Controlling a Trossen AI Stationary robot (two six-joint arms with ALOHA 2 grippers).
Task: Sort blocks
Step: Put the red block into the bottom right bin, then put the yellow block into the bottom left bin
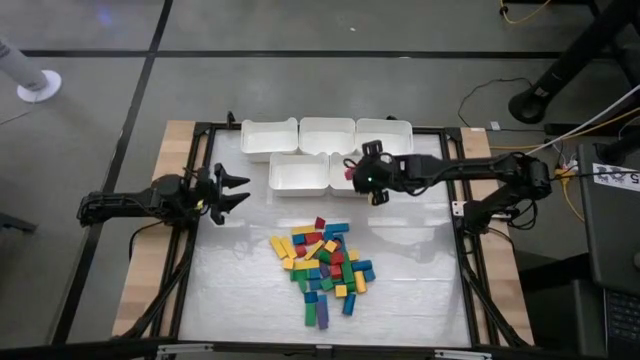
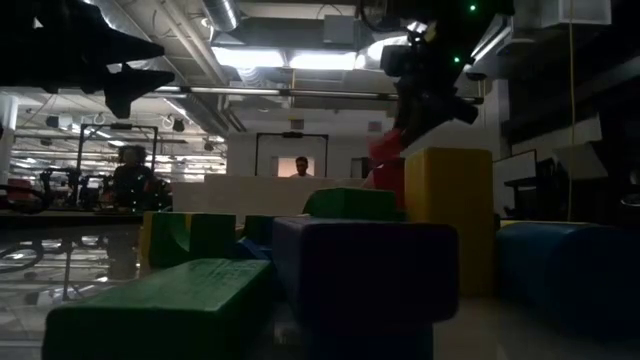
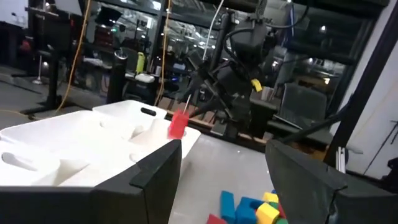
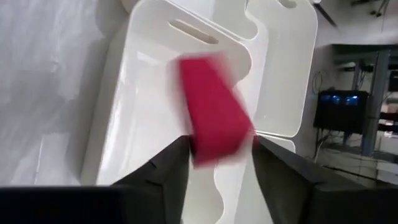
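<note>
Dark and idle, the left gripper [image 1: 237, 190] hangs over the left edge of the table [image 1: 240, 290], its two fingers spread wide with nothing between them.

Five white bins [image 1: 300, 172] stand in a group at the far edge of the table: three in a row at the back and two just in front of them. The front left bin is between the two grippers.

A heap of blocks [image 1: 323, 264] (red, yellow, green, blue and purple) lies in the middle of the table toward the near edge, well apart from both grippers and from the bins. In the low view these blocks fill the foreground and hide most of the bins behind them.

The right gripper [image 1: 352, 172] reaches from the right edge and is above the front row of bins. Its fingers are parted on both sides of a red block [image 4: 214, 109]. The block looks blurred, and I cannot tell if the fingers touch it. Below the block is the open inside of a white bin, and the other bins touch it.
</note>
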